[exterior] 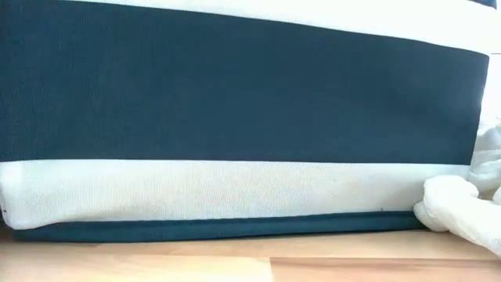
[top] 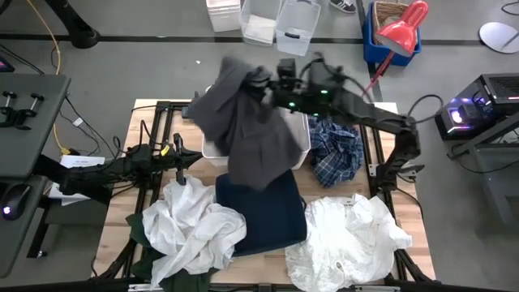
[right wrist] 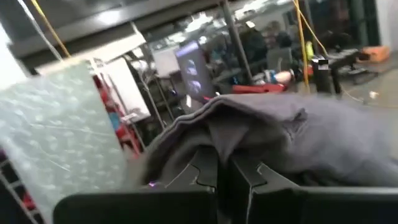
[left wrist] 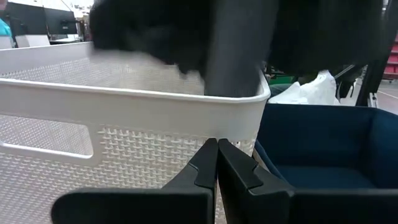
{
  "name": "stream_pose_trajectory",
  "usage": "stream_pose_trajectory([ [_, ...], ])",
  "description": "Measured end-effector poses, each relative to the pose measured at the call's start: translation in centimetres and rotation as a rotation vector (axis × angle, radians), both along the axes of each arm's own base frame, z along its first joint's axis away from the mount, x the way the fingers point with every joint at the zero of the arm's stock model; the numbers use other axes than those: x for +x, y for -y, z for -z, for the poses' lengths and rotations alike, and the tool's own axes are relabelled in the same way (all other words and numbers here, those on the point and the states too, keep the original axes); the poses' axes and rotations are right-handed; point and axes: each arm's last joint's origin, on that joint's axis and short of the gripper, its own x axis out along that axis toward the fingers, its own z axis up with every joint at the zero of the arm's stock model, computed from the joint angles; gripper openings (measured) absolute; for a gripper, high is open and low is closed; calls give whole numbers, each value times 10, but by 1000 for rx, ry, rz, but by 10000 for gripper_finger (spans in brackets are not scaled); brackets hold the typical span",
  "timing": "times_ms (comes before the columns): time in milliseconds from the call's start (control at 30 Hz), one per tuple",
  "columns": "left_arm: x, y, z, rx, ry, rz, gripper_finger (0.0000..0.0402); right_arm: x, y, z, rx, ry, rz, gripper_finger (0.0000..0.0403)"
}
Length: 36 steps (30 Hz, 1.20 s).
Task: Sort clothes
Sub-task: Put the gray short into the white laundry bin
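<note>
My right gripper is raised over the table's far middle and shut on a dark grey garment. The garment drapes down over the white slatted basket and the far edge of the navy bin. My left gripper is shut and empty, just left of the basket; in its wrist view it sits in front of the basket wall. A plaid shirt lies right of the basket. White garments lie at near left and near right. A dark green garment peeks out under the left one. My right gripper pinches a bunched fold of the dark grey garment between its two fingers, with cloth humped over the fingertips. The fingers reach roughly level from the table's right side. The garment hangs slack below and around the gripper, and its lower part is over the basket and bin.
The low view is filled by the navy bin's wall with a white band, and a white garment lies on the table beside it. Clear boxes, a blue crate and a red lamp lie beyond the table's far edge.
</note>
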Motion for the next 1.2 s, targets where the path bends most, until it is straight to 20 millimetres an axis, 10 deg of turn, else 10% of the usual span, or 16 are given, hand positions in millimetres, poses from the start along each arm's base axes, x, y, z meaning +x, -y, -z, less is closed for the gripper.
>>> stream_pose_trajectory([
  [300, 0, 0, 0, 0, 0, 0, 0, -4, 42, 15, -9, -132, 339, 0],
  [700, 0, 0, 0, 0, 0, 0, 0, -28, 44, 15, -191, -386, 492, 10],
  [1200, 0, 0, 0, 0, 0, 0, 0, -40, 39, 25, -111, -572, 349, 186],
])
